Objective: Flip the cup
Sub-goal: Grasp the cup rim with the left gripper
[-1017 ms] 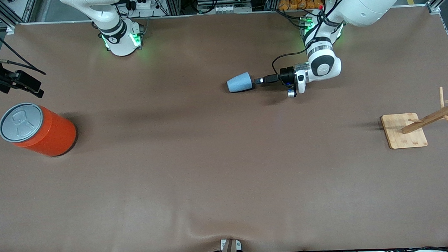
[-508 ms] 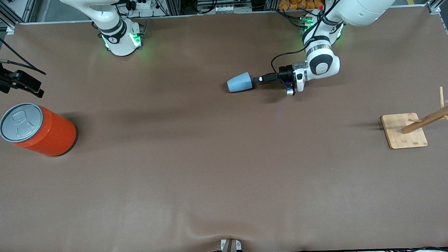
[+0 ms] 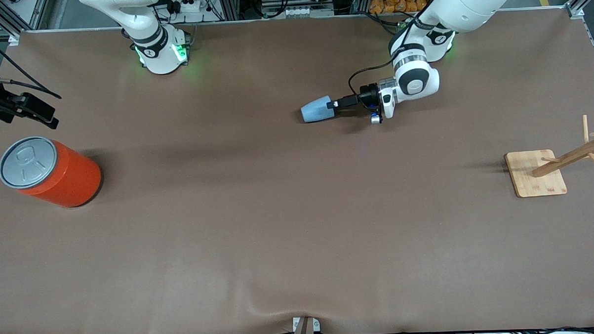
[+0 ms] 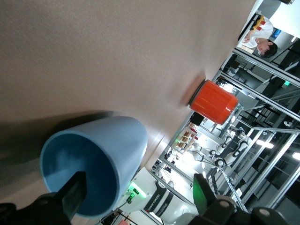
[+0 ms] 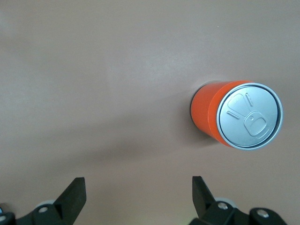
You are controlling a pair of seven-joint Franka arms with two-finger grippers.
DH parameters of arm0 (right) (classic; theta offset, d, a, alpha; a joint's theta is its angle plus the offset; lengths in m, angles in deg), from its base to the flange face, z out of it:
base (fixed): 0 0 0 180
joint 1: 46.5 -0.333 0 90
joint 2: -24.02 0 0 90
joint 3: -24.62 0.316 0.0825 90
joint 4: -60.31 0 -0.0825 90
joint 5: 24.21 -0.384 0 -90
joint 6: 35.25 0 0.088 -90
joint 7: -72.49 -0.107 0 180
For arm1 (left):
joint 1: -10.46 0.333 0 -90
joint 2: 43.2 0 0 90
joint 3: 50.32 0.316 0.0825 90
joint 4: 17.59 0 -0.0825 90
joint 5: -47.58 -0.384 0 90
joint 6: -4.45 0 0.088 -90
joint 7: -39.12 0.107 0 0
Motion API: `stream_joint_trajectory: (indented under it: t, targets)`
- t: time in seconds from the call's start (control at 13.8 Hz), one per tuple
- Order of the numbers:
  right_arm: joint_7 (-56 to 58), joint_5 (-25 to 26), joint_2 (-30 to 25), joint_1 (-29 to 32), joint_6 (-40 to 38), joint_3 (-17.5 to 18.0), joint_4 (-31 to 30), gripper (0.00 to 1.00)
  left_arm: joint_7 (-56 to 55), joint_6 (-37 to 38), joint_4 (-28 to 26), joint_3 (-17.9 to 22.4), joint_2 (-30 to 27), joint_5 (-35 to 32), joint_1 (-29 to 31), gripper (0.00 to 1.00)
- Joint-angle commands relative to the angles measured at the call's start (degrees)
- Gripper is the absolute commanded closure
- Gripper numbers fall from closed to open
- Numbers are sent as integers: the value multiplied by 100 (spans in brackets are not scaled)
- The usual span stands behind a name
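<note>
The cup (image 3: 317, 109) lies on its side just above the frame's centre in the front view, mouth toward the left gripper (image 3: 333, 105), whose spread fingers reach its rim; in the left wrist view one finger (image 4: 75, 194) sits at the dark-blue opening, the other outside. The right gripper (image 5: 136, 197), fingers apart, hangs over the orange can (image 3: 50, 171) at mid-left; it is cut off by the front view's edge
</note>
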Motion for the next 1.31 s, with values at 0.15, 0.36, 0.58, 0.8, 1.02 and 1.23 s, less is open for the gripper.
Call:
stream_joint_trajectory:
  t: [0.15, 0.36, 0.58, 0.8, 1.02, 1.23]
  targets:
    - [83, -24, -77, 117, -66, 76, -14, 0, 78, -458, 177, -55, -69, 456, -231, 0]
    - [83, -25, -77, 117, -66, 76, -14, 0, 86, -467, 195, -82, -86, 639, -309, 22]
    - [92, -25, -77, 126, -84, 76, -14, 0, 122, -809, 195, -275, -139, 702, -292, 61]
    - [92, -33, -77, 126, -93, 76, -14, 0, 148, -1099, 247, -319, -253, 702, -301, 100]
    - [92, -33, -77, 126, -93, 76, -14, 0, 139, -1275, 423, -363, -271, 702, -283, 100]
    - [92, -77, -77, 134, -93, 76, -14, 0, -132, -1739, 634, -442, -525, 702, -275, 100]
